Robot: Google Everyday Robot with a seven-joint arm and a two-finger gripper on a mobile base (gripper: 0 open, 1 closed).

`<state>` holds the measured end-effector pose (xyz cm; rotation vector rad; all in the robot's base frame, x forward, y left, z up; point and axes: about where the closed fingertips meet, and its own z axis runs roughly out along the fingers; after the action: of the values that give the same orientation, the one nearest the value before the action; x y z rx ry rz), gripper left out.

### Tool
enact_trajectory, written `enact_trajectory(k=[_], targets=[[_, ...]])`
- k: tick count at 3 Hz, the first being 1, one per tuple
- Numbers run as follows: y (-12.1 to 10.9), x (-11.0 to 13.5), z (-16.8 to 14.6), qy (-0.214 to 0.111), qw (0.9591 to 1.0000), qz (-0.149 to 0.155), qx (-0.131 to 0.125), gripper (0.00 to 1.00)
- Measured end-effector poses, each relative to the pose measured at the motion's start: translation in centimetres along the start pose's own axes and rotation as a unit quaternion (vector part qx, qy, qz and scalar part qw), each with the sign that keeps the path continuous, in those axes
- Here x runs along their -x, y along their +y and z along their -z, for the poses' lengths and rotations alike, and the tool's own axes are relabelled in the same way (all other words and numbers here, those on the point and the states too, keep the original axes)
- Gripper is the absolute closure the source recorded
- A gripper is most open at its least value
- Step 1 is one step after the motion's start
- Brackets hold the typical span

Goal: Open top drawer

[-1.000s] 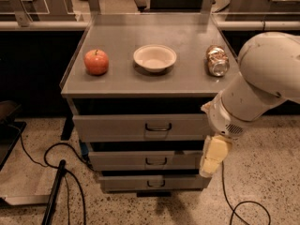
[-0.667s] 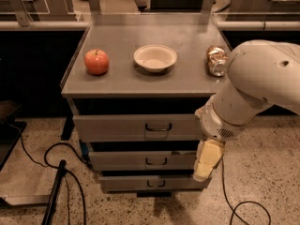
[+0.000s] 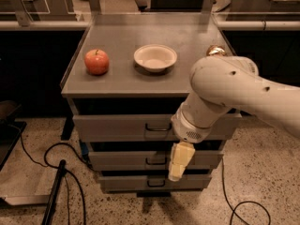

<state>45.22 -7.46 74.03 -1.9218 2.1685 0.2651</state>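
The top drawer (image 3: 117, 126) is the uppermost and widest of three grey drawers in a metal cabinet. It looks closed, with its small dark loop handle (image 3: 157, 127) at the centre of the front. My gripper (image 3: 179, 165) hangs pale yellow from the white arm (image 3: 225, 97). It is in front of the middle drawer (image 3: 122, 159), just right of and below the top drawer's handle, and holds nothing that I can see. The arm hides the right part of the top drawer's front.
On the cabinet top (image 3: 122, 81) are a red apple (image 3: 96, 61), a white bowl (image 3: 155, 57) and a shiny crumpled object (image 3: 214, 50) partly behind the arm. Black cables (image 3: 70, 172) and a dark pole (image 3: 54, 191) lie on the speckled floor at the left.
The arm and gripper have swung left across the cabinet front, from its right edge to near the handles. The arm now covers most of the shiny object.
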Motion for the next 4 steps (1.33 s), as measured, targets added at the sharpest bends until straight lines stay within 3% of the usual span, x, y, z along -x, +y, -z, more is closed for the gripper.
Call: enact_trajectory(k=[2, 4], targets=[[-1.4, 2.1, -3.6, -0.011, 0.9997, 0.007, 0.021, 0.0], [-2.6, 1.9, -6.2, -0.017, 0.9992, 0.002, 0.036, 0.0]])
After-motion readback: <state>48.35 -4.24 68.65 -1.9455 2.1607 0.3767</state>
